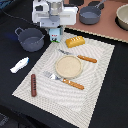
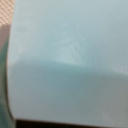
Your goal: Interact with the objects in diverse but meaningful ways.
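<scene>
At far edge of mat [image 1: 70, 75], tool [image 1: 55, 31] sits over carton [image 1: 55, 35] betw. pot [image 1: 31, 39] & bread [image 1: 75, 41], grip state unclear; off-centre squeeze could tip carton.

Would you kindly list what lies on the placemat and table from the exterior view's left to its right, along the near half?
White fish-shaped piece → brown sausage → fork → wooden plate → knife.
</scene>
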